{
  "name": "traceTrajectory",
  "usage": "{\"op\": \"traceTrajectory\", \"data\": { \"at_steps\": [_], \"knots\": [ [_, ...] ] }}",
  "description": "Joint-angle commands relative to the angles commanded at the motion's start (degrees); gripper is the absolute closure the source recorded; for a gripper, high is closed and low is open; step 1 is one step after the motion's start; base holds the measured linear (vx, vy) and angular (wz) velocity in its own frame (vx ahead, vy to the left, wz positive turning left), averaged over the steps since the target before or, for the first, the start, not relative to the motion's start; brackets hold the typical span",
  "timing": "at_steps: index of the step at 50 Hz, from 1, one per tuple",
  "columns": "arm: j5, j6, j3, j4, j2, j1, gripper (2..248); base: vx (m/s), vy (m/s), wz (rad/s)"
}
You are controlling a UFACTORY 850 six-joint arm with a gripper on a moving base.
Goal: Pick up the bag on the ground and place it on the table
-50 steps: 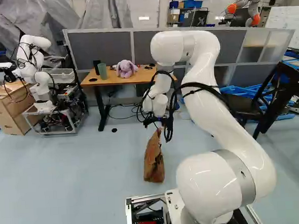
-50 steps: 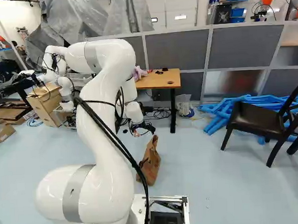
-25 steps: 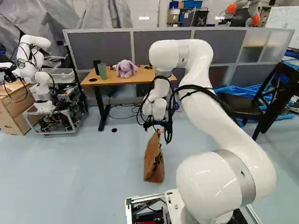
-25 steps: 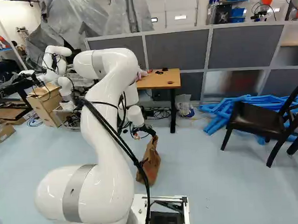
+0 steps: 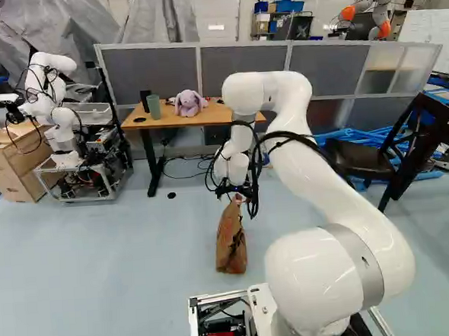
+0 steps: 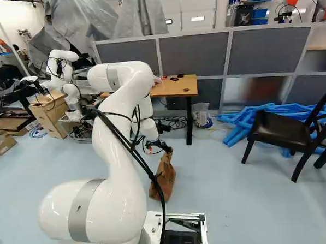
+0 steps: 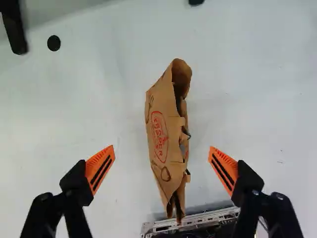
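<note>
Over at the left of the left base view, another robot (image 5: 66, 139) is standing by cardboard boxes (image 5: 11, 169), well apart from the bag. Next along, the table (image 5: 157, 122) is waiting for its load: the placing is wholly left to do, and so are the grasp and the lift. Its top is already carrying a green cup (image 5: 153, 105) and a plush toy (image 5: 188, 103), so the bag will probably be needing a spot beside them, and the carry will be needing height over the table's near edge. Farther right, the brown paper bag (image 5: 230, 240) is resting on the floor, ahead of the base and short of the table. Above it, the gripper (image 7: 162, 147) is hanging with its fingers spread wide, gripping nothing; in the wrist view the bag is showing between and ahead of the orange pads (image 7: 100, 167), with room on either side. So the task is standing at the approach, and lining up and lowering are seeming the step in hand. The bag's near end is lying close to the base frame (image 7: 198, 218), so that edge is calling for care. Rightward, the arm (image 5: 325, 185) is arching over, and beyond it the black chair (image 6: 278, 129) and blue tubes (image 6: 237, 126) are sitting well apart from the likely path.
</note>
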Motion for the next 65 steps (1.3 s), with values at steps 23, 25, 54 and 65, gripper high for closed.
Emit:
{"op": "traceTrajectory", "data": {
  "at_steps": [23, 25, 54, 65],
  "knots": [
    [0.0, 0.0, -3.67, 0.0, -4.91, 0.0, 3, 0.0, 0.0, 0.0],
    [0.0, 0.0, -3.97, 0.0, -5.3, 0.0, 3, 0.0, 0.0, 0.0],
    [0.0, 0.0, -8.89, 0.0, -11.46, 0.0, 3, 0.0, 0.0, 0.0],
    [0.0, 0.0, -10.89, 0.0, -13.85, 0.0, 3, 0.0, 0.0, 0.0]
  ]
}}
